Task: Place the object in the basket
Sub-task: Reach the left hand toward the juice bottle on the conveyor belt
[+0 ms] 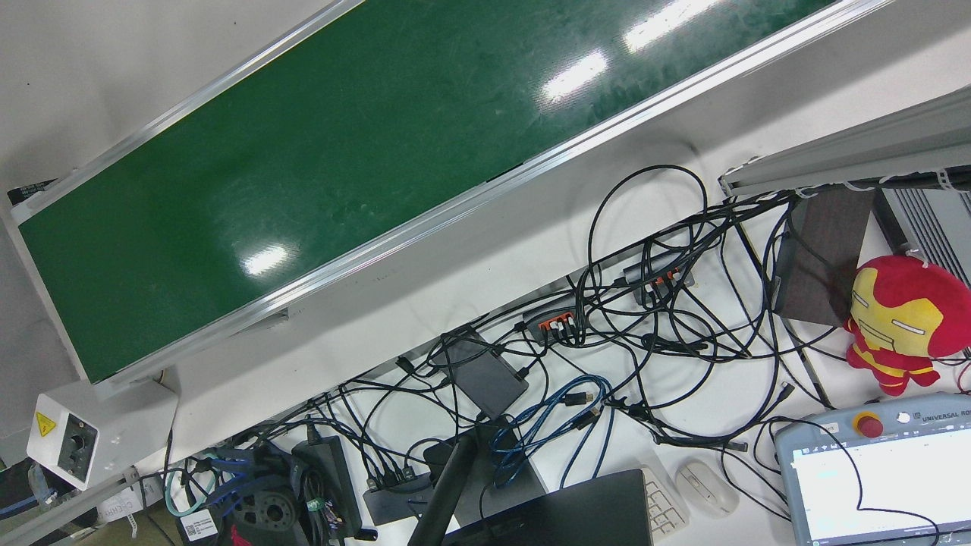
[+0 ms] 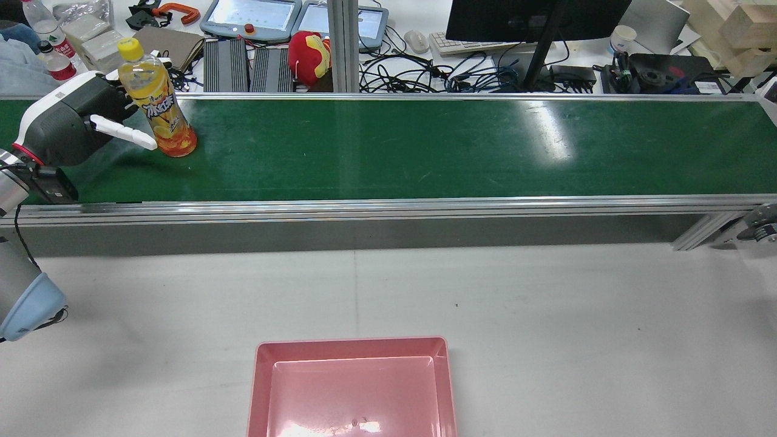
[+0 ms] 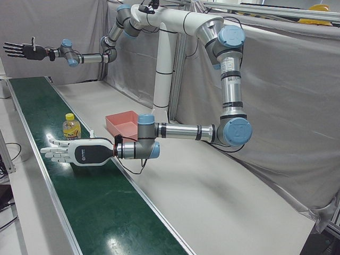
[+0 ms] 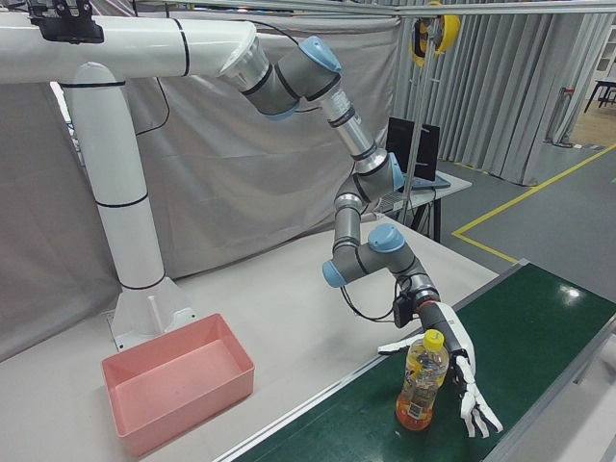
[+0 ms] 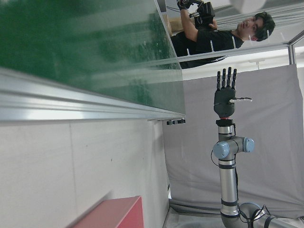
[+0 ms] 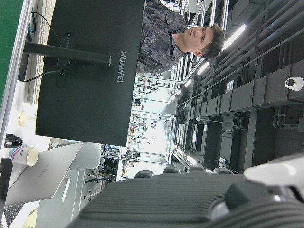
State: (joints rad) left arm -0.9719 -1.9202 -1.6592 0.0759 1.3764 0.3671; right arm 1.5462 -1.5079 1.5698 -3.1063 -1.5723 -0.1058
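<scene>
A yellow-capped orange drink bottle (image 2: 159, 100) stands upright on the green belt (image 2: 425, 145) at its left end. My left hand (image 2: 73, 121) is open just left of the bottle, fingers spread towards its lower half; I cannot tell whether they touch it. The bottle (image 4: 422, 383) and hand (image 4: 454, 371) also show in the right-front view, and again in the left-front view, bottle (image 3: 70, 127) and hand (image 3: 74, 152). The pink basket (image 2: 352, 388) sits empty on the white table near me. My right hand (image 3: 24, 50) is open, raised high, far from the belt.
Beyond the belt is a desk with a monitor, teach pendants, tangled cables (image 1: 645, 318) and a red plush toy (image 2: 309, 48). The white table (image 2: 546, 303) lies between belt and basket. The front view shows only belt and desk.
</scene>
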